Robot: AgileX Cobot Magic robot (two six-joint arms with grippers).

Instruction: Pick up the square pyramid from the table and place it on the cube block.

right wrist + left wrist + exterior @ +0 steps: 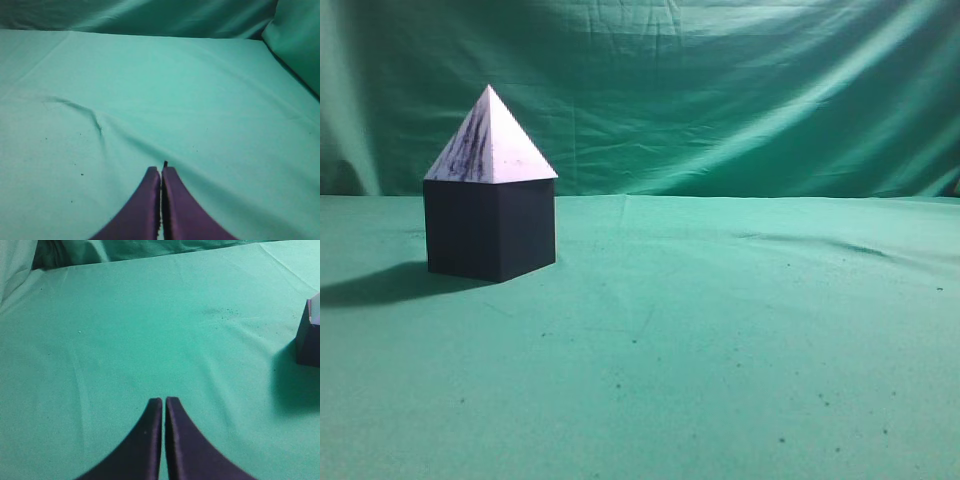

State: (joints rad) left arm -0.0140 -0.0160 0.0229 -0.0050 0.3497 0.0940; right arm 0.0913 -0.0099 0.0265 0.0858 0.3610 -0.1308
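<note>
The white square pyramid [490,140], streaked dark purple on its left face, sits upright on top of the dark cube block [490,228] at the left of the green table [720,340]. The cube's edge [307,340] and a sliver of the pyramid [315,310] also show at the right border of the left wrist view. My left gripper [164,400] is shut and empty, above bare cloth, well left of the cube. My right gripper [161,169] is shut and empty above bare cloth. Neither gripper shows in the exterior view.
Green cloth hangs as a backdrop [720,90] behind the table. A raised wrinkle [85,112] in the cloth lies ahead and left of the right gripper. Small dark specks dot the cloth.
</note>
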